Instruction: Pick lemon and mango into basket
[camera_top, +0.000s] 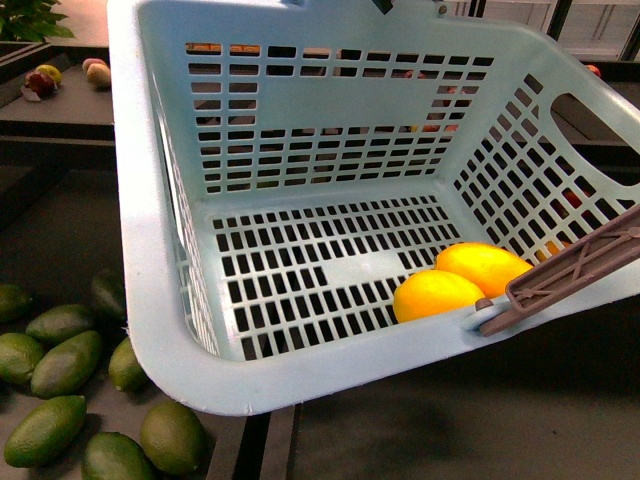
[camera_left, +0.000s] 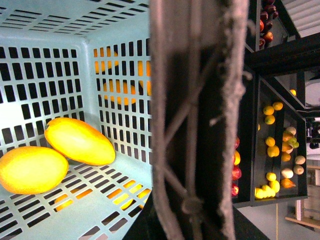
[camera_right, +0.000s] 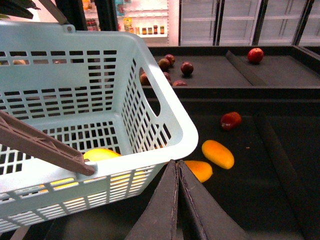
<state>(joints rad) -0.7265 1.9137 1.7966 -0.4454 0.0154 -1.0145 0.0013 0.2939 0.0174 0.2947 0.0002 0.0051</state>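
The lemon and the mango both lie inside the basket, touching each other in its low corner just beside the pivot of the handle. The picking looks done, and what remains, I judge, is to carry the basket or set it down. It hangs tilted, so doing this well means levelling it slowly, letting neither fruit roll up the slotted wall, and lowering it onto a bare part of the desk, away from the green fruits and the loose orange fruits near its corner. The right gripper has its fingers pressed together on nothing, just outside that corner. The left fingers cannot be told apart from the handle filling the left wrist view, so their grip is unclear.
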